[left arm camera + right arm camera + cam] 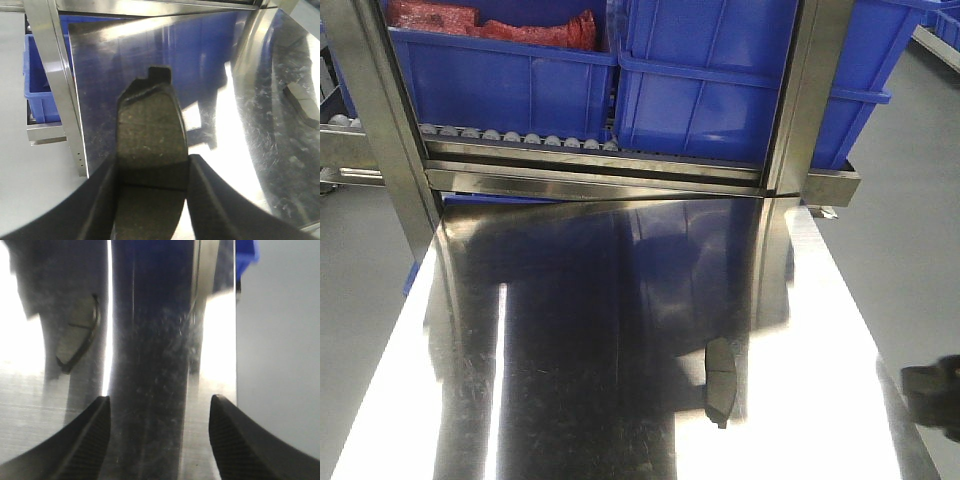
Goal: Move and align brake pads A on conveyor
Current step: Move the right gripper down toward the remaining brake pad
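One brake pad (152, 125), grey with a dark backing plate and a tab at its far end, stands out between my left gripper's (152, 170) fingers, which are shut on its sides above the shiny steel tabletop. A second brake pad (720, 383) lies flat on the tabletop towards the front right; this lying pad (302, 102) shows at the right of the left wrist view and the same pad (77, 337) at the upper left of the right wrist view. My right gripper (159, 405) hangs open over the steel, holding nothing. A roller conveyor is in view behind the tabletop.
The mirror-like steel tabletop (600, 330) ends at its right edge (235, 340) over grey floor. Behind it a roller conveyor (520, 135) carries at least three blue bins (520, 80) (740, 80), one with red items (490, 25). Steel uprights (380, 130) (810, 100) flank the table's back.
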Available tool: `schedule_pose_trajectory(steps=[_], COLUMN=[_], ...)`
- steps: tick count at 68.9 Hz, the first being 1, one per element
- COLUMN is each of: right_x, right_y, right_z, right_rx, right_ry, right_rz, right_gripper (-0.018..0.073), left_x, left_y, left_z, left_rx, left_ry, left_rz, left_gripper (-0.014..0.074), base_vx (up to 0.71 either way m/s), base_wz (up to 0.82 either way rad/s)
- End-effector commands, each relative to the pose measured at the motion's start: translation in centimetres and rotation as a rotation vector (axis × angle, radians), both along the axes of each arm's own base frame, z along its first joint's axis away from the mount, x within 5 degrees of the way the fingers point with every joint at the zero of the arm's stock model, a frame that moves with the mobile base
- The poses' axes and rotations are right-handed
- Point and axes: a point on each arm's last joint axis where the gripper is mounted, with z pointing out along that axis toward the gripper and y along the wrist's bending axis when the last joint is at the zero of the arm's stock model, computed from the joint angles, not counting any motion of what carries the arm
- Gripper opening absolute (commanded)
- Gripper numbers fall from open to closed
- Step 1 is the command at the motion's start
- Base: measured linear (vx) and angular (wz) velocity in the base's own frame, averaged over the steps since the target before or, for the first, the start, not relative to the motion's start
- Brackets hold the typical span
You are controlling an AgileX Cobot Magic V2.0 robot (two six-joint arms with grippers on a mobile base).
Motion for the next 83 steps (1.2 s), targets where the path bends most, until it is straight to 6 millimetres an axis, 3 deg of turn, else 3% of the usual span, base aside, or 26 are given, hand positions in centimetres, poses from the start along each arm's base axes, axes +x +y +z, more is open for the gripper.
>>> schedule_pose_trajectory(steps=[1, 21, 40, 67, 83], right_x=[3.1, 8.8, 12.0, 15.0, 16.8], right_y=[0.4, 1.3, 2.7, 11.3, 13.4], right_z=[-0.4, -4.6, -6.2, -6.5, -7.3], right_rx=[0.010, -0.024, 0.041, 0.002, -0.015], right_ry=[0.050, 0.311, 0.389, 0.391, 0.430], right_rz=[-0.028, -0.027, -0.028, 0.111, 0.053], right_gripper=[0.0414, 0.0412, 0.0407, 0.0407, 0.0408], left_x=[0.3, 0.3, 0.3, 0.3, 0.3], left_y=[-0.2, -0.2, -0.2, -0.2, -0.2], left_z=[1.5, 1.5, 1.5, 1.5, 1.5], left_rx=[-0.028, -0.029, -0.029, -0.029, -0.029], left_ry=[-0.099, -0.099, -0.099, -0.099, -0.099], left_rz=[-0.015, -0.015, -0.015, -0.015, -0.015], left_gripper=[-0.0006, -0.0006, -0.0006, -0.0006, -0.0006], base_vx=[0.00, 0.00, 0.00, 0.00, 0.00], base_wz=[0.00, 0.00, 0.00, 0.00, 0.00])
